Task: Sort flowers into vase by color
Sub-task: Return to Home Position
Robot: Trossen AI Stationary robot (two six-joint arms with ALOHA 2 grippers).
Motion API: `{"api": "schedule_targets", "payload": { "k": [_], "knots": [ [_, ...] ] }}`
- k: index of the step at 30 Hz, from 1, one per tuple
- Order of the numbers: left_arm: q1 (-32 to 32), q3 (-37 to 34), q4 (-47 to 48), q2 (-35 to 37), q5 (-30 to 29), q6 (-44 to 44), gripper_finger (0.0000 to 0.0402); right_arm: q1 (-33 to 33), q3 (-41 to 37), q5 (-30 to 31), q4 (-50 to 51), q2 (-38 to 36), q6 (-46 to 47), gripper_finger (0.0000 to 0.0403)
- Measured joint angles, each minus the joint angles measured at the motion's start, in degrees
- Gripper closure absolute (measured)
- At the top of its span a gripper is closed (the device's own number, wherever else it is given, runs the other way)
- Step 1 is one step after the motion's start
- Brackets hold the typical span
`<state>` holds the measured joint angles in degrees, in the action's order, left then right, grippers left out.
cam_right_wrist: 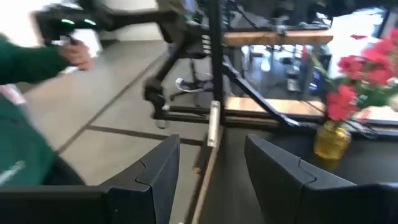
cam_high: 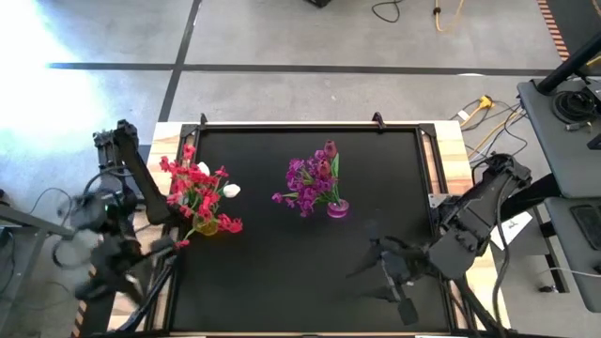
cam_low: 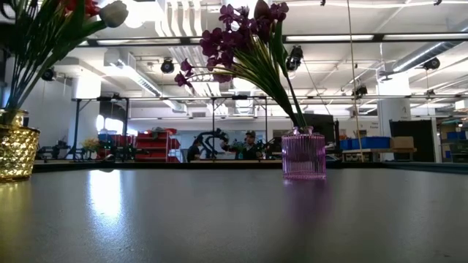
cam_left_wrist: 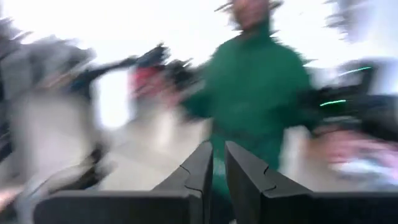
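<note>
A pink glass vase (cam_high: 338,208) (cam_low: 303,153) stands mid-table and holds purple blossom clusters (cam_high: 308,183) (cam_low: 238,33) and a pink tulip bud (cam_high: 330,149). A gold vase (cam_high: 208,226) (cam_low: 16,150) (cam_right_wrist: 331,140) near the left edge holds red blossom clusters (cam_high: 192,183) (cam_right_wrist: 364,68) and white tulip buds (cam_high: 230,191). My left gripper (cam_high: 103,258) (cam_left_wrist: 219,165) hangs off the table's left side, fingers nearly together and empty. My right gripper (cam_high: 371,270) (cam_right_wrist: 211,149) hovers over the near right part of the table, open and empty, pointing toward the gold vase.
The black table top (cam_high: 282,282) has a wooden rim (cam_right_wrist: 208,168) along its left side. A person in a green top (cam_left_wrist: 255,81) stands off the table's near side; the green sleeve (cam_right_wrist: 25,62) also shows in the right wrist view. Cables and equipment sit off the right edge (cam_high: 563,103).
</note>
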<state>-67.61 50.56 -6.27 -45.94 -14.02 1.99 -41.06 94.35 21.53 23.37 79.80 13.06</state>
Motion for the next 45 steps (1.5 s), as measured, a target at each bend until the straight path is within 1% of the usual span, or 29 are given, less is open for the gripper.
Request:
{"api": "schedule_targets", "payload": {
  "k": [1, 2, 3, 4, 7, 10, 14, 17, 20, 26, 28, 31, 35, 39, 41, 42, 45],
  "knots": [
    [-0.01, -2.36, -3.32, 1.93, 4.38, -1.74, 0.0374, -0.08, -0.90, -0.83, -0.90, -0.79, -0.20, 0.0230],
    [-0.01, -4.79, -6.72, 3.95, 7.40, -2.86, 0.0374, -0.08, -2.01, -2.24, -2.44, -1.73, -0.61, 0.0229],
    [-0.01, -7.20, -9.43, 5.92, 9.82, -3.21, 0.0374, -0.08, -3.10, -3.55, -4.30, -2.84, -1.16, 0.0229],
    [-0.01, -9.56, -11.10, 7.79, 10.76, -3.22, 0.0374, -0.08, -4.29, -5.02, -6.12, -4.06, -2.25, 0.0229],
    [0.01, -15.76, -14.44, 12.41, 10.75, -3.03, 0.0374, -0.08, -9.30, -7.99, -11.89, -7.72, -5.11, 0.0229],
    [0.01, -20.74, -16.62, 15.41, 9.18, -3.24, 0.0374, -0.08, -16.30, -8.27, -17.80, -11.70, -6.97, 0.0229],
    [0.01, -26.94, -20.46, 18.43, 9.06, -3.22, 0.0374, -0.06, -27.23, -8.03, -28.59, -18.85, -7.60, 0.0229],
    [-0.01, -31.63, -24.81, 20.20, 9.07, -2.92, 0.0374, -0.06, -36.22, -8.03, -37.03, -24.17, -7.59, 0.0229],
    [0.01, -36.53, -30.20, 22.23, 9.07, -2.55, 0.0374, -0.06, -44.60, -8.03, -43.12, -29.21, -7.58, 0.0229],
    [0.01, -46.70, -41.82, 25.93, 9.09, -2.31, 0.0374, 0.09, -59.54, -8.00, -50.99, -39.88, -5.10, 0.0229],
    [0.01, -49.75, -45.74, 26.90, 9.09, -0.86, 0.0374, 0.07, -63.91, -8.01, -54.19, -43.08, -5.04, 0.0229],
    [-0.01, -49.35, -42.67, 28.04, 9.44, 1.48, 0.0374, 0.07, -69.85, -8.01, -58.05, -47.73, -4.93, 0.0229],
    [0.01, -49.76, -42.85, 29.38, 13.11, 0.80, 0.0374, 0.09, -77.77, -7.97, -63.51, -53.20, -3.78, 0.0229],
    [0.02, -49.98, -41.08, 30.96, 13.12, -0.80, 0.0374, 0.09, -87.43, -8.01, -74.38, -59.46, -3.61, 0.0229],
    [0.20, -49.98, -41.36, 31.82, 12.74, -3.12, 0.0374, 0.09, -92.36, -8.02, -79.50, -62.83, -3.59, 0.0229],
    [0.29, -49.98, -41.29, 32.21, 12.63, -4.08, 0.0374, 0.08, -93.82, -7.80, -79.52, -64.57, -3.49, 0.0229],
    [0.56, -49.98, -39.60, 33.40, 11.34, -4.37, 0.0374, 0.11, -92.97, -7.19, -71.71, -70.42, -3.11, 0.0229]
  ]
}}
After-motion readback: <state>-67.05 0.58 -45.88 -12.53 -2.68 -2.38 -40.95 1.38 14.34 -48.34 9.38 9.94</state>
